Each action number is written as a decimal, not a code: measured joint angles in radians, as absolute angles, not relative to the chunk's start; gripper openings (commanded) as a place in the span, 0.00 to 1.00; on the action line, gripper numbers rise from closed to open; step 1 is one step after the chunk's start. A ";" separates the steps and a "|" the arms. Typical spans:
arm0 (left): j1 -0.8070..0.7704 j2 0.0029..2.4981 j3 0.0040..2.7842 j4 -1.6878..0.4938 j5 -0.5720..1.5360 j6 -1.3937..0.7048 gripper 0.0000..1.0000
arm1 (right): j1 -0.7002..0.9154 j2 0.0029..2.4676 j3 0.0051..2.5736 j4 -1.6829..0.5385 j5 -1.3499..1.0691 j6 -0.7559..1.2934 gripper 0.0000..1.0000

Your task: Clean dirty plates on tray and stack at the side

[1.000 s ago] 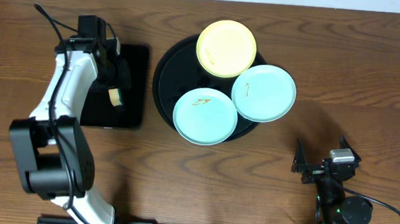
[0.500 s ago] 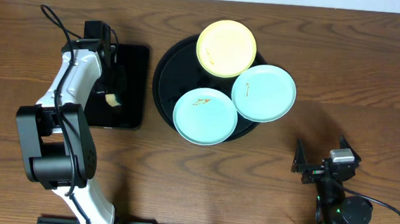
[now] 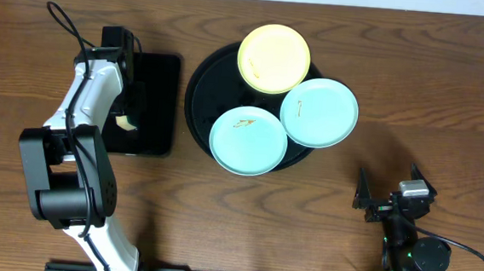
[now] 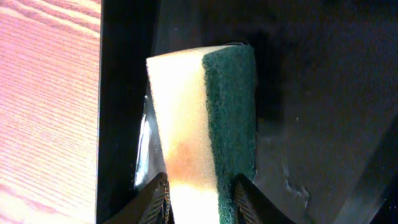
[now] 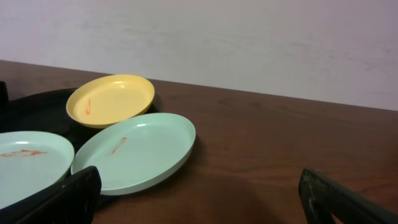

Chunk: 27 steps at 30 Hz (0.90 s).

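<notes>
I saw the brown wood-grain counter (image 3: 416,88) backed by a pale plain wall (image 5: 249,43). My left pincer (image 4: 199,186) pinched a yellow-and-green foam sponge (image 4: 199,112) over the rectangular black tray (image 3: 157,70); the right pincer (image 5: 199,186) sat spread.

Left gripper (image 4: 202,196) clamps yellow sponge (image 4: 186,118), green scouring face on one side, over rectangular black tray (image 4: 323,93); wood table (image 4: 43,93) alongside.

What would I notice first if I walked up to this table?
Three plates crowd the round black tray in the middle of the table: a yellow plate at the back and two blue-green plates nearer the front, each with an orange smear. Off to the left, the left gripper pinches a yellow-and-green sponge over a rectangular black tray.
</notes>
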State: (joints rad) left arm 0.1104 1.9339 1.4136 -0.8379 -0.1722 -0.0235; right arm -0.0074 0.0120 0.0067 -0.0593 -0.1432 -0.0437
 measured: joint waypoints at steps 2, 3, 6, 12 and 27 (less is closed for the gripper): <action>0.110 1.934 1.414 -0.842 -0.178 -0.023 0.33 | -0.007 0.012 0.007 -0.059 -0.143 -0.044 0.99; 0.110 1.934 1.414 -0.844 -0.184 -0.023 0.33 | -0.007 0.012 0.007 -0.059 -0.143 -0.044 0.99; 0.110 1.934 1.414 -0.858 -0.221 -0.028 0.30 | -0.007 0.012 0.007 -0.059 -0.143 -0.044 0.99; 0.112 1.934 1.414 -0.868 -0.294 -0.056 0.40 | -0.007 0.012 0.007 -0.059 -0.143 -0.044 0.99; 0.199 1.934 1.414 -0.826 -0.106 -0.107 0.67 | -0.007 0.012 0.007 -0.059 -0.143 -0.044 0.99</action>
State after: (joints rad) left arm 0.1993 1.9335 1.4136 -0.8257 -0.1062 -0.1070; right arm -0.0074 0.0120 0.0067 -0.0589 -0.1432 -0.0437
